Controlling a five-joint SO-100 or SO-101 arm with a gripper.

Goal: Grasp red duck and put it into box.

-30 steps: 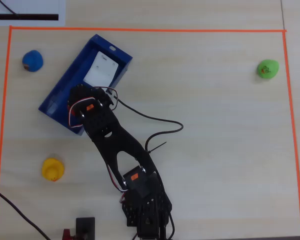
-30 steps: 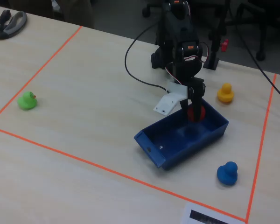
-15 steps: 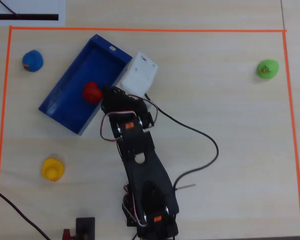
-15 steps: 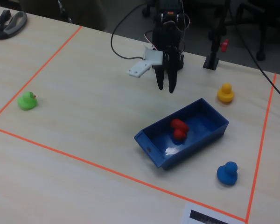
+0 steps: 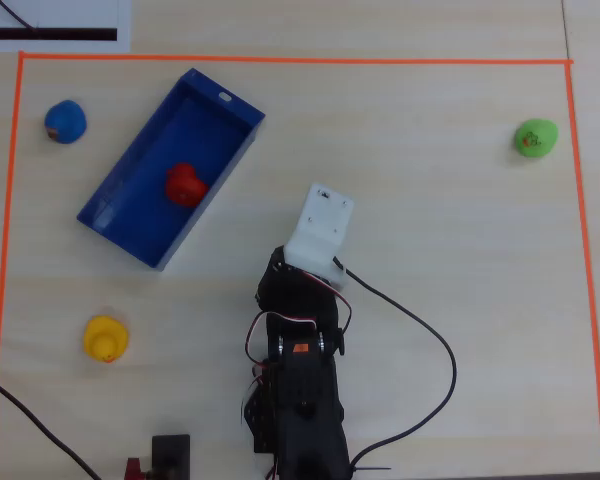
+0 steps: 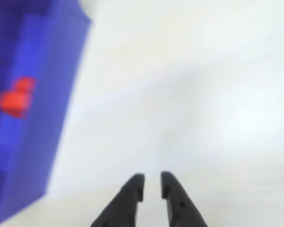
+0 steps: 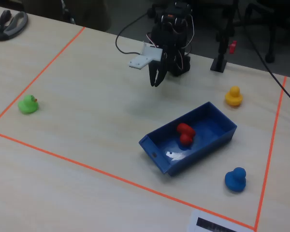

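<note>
The red duck lies inside the blue box, near its middle. It also shows in the fixed view and, blurred, in the wrist view. The box stands slanted on the table and fills the left edge of the wrist view. My gripper hangs above bare table to the right of the box, clear of it. Its jaws stand a narrow gap apart with nothing between them. In the fixed view the gripper points down, behind the box.
A yellow duck, a blue duck and a green duck sit apart on the table. Orange tape frames the work area. A black cable loops to the right of the arm base.
</note>
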